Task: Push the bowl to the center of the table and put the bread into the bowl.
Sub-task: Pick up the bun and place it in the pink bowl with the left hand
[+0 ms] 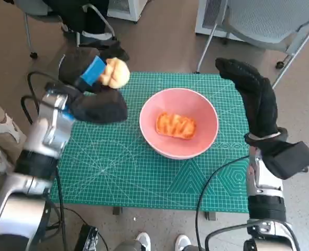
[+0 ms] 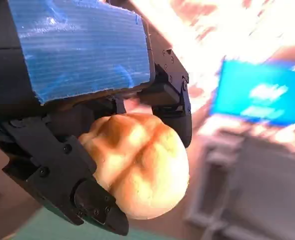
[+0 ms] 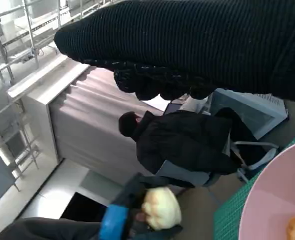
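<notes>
Pink bowl (image 1: 178, 129) mid-tabletop (image 1: 118, 172), toast slice (image 1: 176, 126) inside. Left robot hand (image 1: 89, 78) gripping round bun (image 1: 116, 73), raised beyond bowl's far-left. Right robot hand (image 1: 251, 86) empty, outstretched beside bowl. Next: carry bun over bowl, release.

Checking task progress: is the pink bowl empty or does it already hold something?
Not empty. The pink bowl holds one toasted bread piece on its bottom; a round bun is gripped by the left hand outside it.

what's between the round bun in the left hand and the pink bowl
Only bare green cutting mat separates the pale round bun and pink bowl, per the head view.
</notes>
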Robot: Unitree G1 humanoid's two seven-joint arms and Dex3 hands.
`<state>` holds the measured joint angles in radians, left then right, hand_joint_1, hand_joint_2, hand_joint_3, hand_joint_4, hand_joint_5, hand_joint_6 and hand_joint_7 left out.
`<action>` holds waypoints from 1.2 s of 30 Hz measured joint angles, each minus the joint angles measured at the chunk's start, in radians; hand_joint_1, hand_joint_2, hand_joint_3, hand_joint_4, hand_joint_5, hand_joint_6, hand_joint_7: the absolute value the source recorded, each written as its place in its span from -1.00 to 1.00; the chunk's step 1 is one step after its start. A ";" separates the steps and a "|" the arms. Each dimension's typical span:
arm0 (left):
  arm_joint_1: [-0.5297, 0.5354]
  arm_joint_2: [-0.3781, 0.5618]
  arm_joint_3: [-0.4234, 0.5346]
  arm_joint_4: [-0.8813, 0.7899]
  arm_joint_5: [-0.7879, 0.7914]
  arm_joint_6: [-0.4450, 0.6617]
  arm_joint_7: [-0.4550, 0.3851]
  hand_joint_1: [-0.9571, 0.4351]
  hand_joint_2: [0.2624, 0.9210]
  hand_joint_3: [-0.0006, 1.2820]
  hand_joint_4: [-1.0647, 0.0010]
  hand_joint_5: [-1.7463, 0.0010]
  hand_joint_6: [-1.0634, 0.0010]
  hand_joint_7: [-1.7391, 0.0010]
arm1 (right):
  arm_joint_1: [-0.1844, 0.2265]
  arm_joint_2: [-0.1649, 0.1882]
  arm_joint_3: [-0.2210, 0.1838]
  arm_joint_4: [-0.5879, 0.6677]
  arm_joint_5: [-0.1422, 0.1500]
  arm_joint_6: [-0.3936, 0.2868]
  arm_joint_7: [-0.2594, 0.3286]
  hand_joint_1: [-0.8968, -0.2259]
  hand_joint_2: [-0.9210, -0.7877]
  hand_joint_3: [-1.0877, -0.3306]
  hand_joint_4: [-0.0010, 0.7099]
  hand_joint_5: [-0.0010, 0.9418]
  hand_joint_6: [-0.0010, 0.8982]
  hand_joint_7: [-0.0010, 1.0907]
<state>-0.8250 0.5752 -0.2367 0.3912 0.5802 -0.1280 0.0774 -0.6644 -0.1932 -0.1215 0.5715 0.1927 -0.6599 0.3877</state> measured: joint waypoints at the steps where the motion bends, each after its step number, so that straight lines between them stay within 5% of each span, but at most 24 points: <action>1: 0.010 0.004 0.007 -0.025 -0.001 -0.003 -0.004 0.38 0.87 -0.93 -0.57 -0.07 -0.36 -0.31 | 0.000 0.000 0.001 0.001 0.001 0.001 0.001 -0.48 -1.00 -0.39 -0.62 -1.00 -1.00 -0.25; 13: 0.064 -0.002 0.040 -0.149 -0.008 0.015 -0.097 0.38 0.93 -0.97 -0.49 -0.12 -0.38 -0.30 | -0.001 0.007 0.003 0.013 0.002 0.001 0.008 -0.47 -1.00 -0.39 -0.62 -1.00 -1.00 -0.26; 23: 0.086 -0.100 0.003 -0.202 -0.051 -0.043 -0.163 0.38 0.97 -0.98 -0.41 -0.23 -0.38 -0.24 | -0.001 0.009 0.003 0.014 0.002 0.001 0.010 -0.46 -1.00 -0.39 -0.62 -1.00 -1.00 -0.25; 36: 0.056 -0.224 -0.052 -0.097 -0.078 -0.134 -0.207 0.38 1.00 -0.98 -0.36 -0.31 -0.35 -0.22 | 0.004 0.005 0.001 0.013 0.000 -0.001 0.010 -0.43 -1.00 -0.39 -0.62 -1.00 -1.00 -0.25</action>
<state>-0.7693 0.3516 -0.2888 0.2944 0.5022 -0.2617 -0.1299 -0.6604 -0.1883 -0.1200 0.5848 0.1930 -0.6605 0.3978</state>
